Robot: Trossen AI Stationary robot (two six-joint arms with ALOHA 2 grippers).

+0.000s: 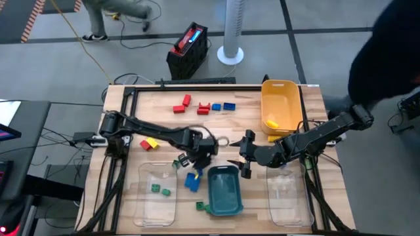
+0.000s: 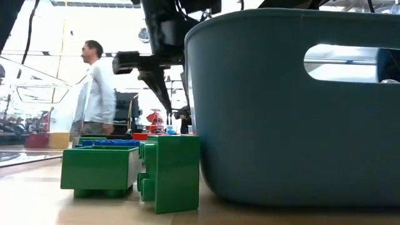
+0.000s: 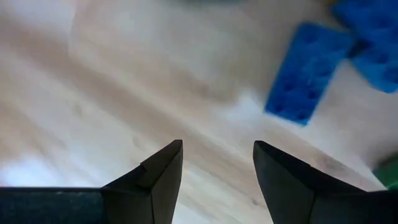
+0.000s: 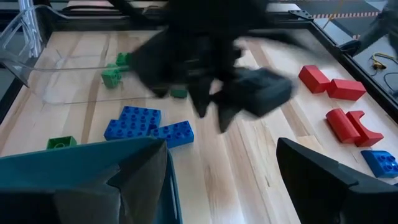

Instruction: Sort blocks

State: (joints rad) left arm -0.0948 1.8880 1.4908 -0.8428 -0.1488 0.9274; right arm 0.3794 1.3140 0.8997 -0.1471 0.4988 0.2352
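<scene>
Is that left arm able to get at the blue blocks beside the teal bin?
Probably yes. The left tool hangs open and empty right by the blue blocks, with bare wood between them; the teal bin stands off to one side.

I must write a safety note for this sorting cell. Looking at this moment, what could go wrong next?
1. The left gripper and right gripper work close together at mid-table; the arms might collide.
2. The left gripper, empty with a gap between its fingers, hangs beside the blue blocks and may push one away instead of gripping it.
3. The right gripper is open right by the teal bin and could nudge it.
</scene>
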